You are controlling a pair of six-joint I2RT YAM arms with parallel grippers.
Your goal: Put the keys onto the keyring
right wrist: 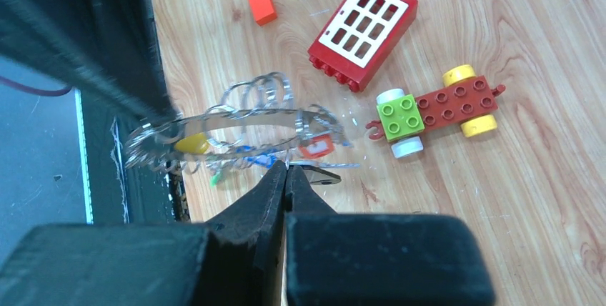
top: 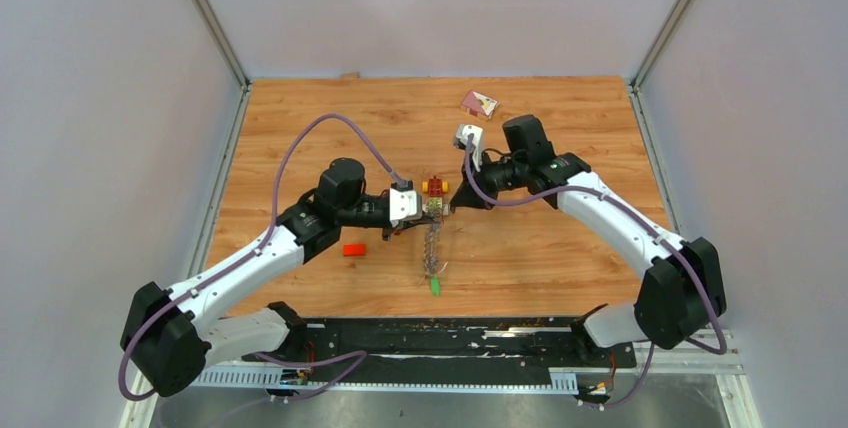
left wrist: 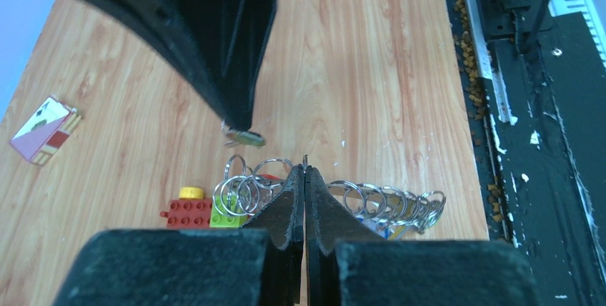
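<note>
The left pincer (left wrist: 305,171) stands pressed together. Its own fingers (left wrist: 286,213) hide the middle of the keyring (left wrist: 389,202) behind them, and what sits between the tips is too thin to tell. Just past those tips, rings cover part of the toy car (left wrist: 191,211). Farther ahead, the right pincer (left wrist: 240,126) is cut off by the top edge, and the small metal bit at its tip is blurred.

From the right wrist, the rings ahead of the right pincer smear together, so the keys (right wrist: 191,143) show only as coloured blobs.

From above, both pincers' tips can be seen. It cannot be told whether the keyring below them touches the desk (top: 560,248).
</note>
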